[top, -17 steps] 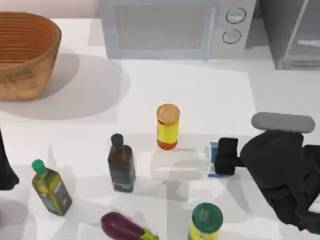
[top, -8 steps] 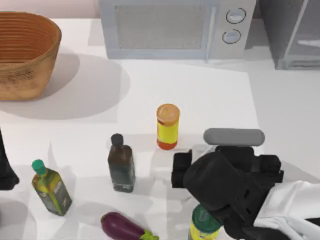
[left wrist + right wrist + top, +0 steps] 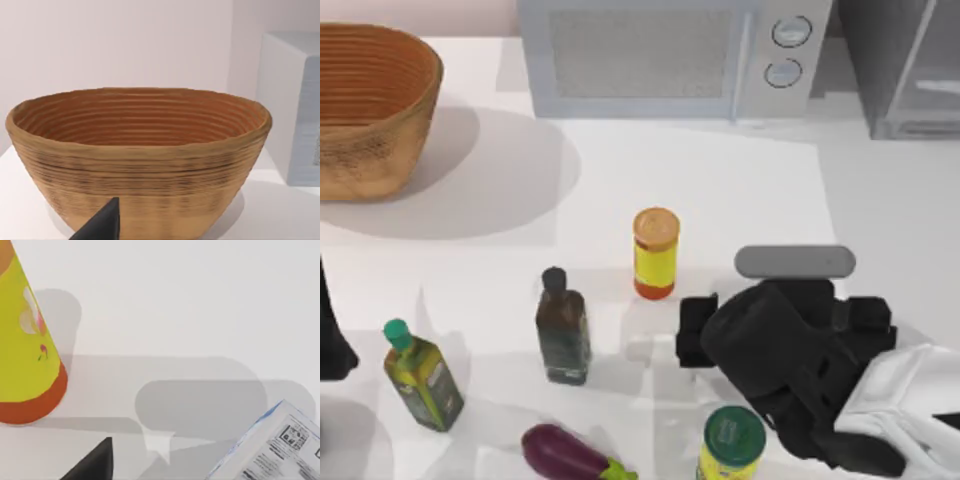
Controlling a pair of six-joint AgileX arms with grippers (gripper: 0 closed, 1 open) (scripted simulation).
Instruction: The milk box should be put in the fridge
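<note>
White card with a blue edge and a panel of small print: that is the corner of the milk box (image 3: 272, 450) in the right wrist view, sitting askew just beside the right gripper (image 3: 695, 330). From above, our right arm covers the box. The gripper hangs low over the table (image 3: 740, 190), right of centre towards the near edge. We cannot tell how its jaws stand, nor whether they have the box.

We judge the carton light and fairly stiff, though its thin walls would give under a hard squeeze. The coated card is likely slick. The best hold is across two opposite flat sides at mid-height, squarely, so it cannot twist out.

Along the near edge stand a green-lidded jar (image 3: 732, 440), an aubergine (image 3: 565, 455) and an olive-oil bottle (image 3: 420, 375). A dark bottle (image 3: 562, 330) stands a little farther in. The yellow jar (image 3: 655, 250) stands near the gripper, on its far side, so a lift needs care.

Our left gripper (image 3: 332, 345) is parked at the left edge, jaws untellable. A woven basket (image 3: 370, 110) fills the far left corner, a microwave (image 3: 660, 55) the far edge. The fridge (image 3: 910, 70) is at the far right corner, well apart from the box.
</note>
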